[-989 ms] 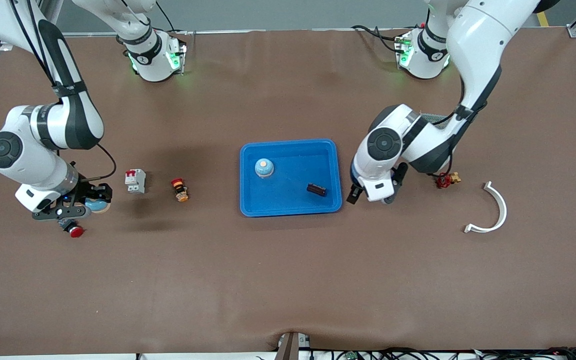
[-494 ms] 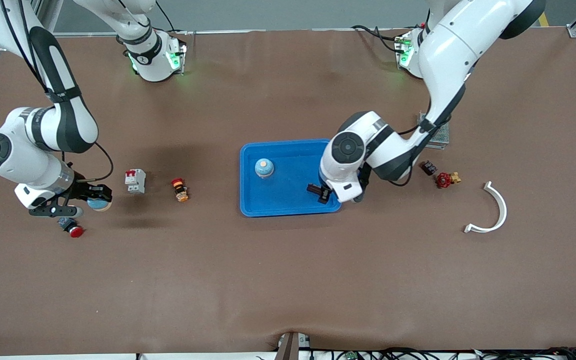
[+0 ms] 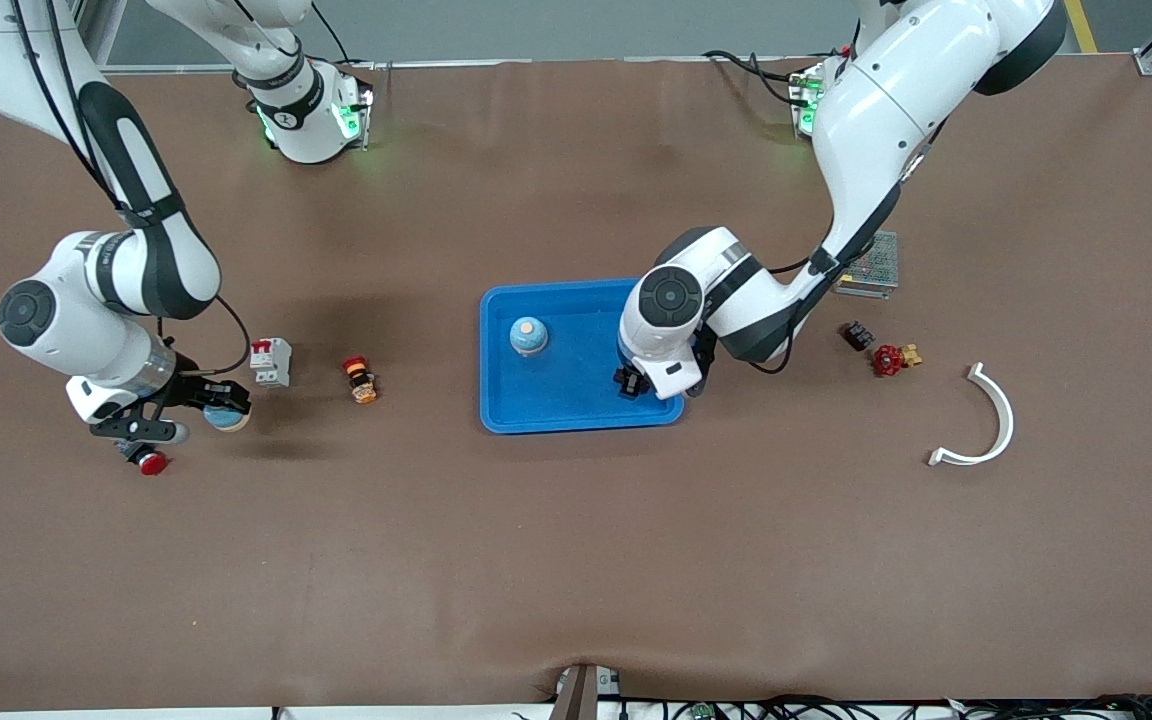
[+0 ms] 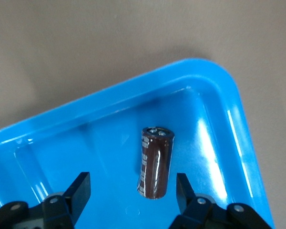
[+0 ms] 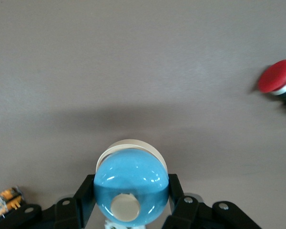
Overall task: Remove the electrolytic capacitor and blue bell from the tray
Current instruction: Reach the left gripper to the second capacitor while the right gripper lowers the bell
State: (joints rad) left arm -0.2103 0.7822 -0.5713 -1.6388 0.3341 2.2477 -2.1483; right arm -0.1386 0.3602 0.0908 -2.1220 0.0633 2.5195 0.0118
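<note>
1. Brown table, both arm bases along one edge; blue tray (image 3: 576,410) sits mid-table.
2. Left gripper (image 4: 133,195) is down in the tray, at the corner nearest the front camera toward the left arm's end. Jaws stand apart, one finger either side of the electrolytic capacitor (image 4: 155,161), not touching it as far as the left wrist view shows.
3. Key relation: the capacitor lies on its side on the tray floor with its long axis running straight away from the wrist, so the fingers close across its width. Only the near end of the can sits level with the fingertips; most of the body lies ahead of them. My read: it needs a bit more reach before closing, or the grip lands on the end and the can may roll or squirt out.
4. Blue bell (image 3: 528,336) stands upright in the tray, toward the right arm's end, untouched.
5. Right gripper (image 5: 131,210) hangs over bare table well off the tray at the right arm's end, jaws clamped on a blue dome-shaped object (image 5: 131,188). Red push button (image 5: 278,78) lies on the table near it.
6. Left arm is clearly nearer the capacitor.
</note>
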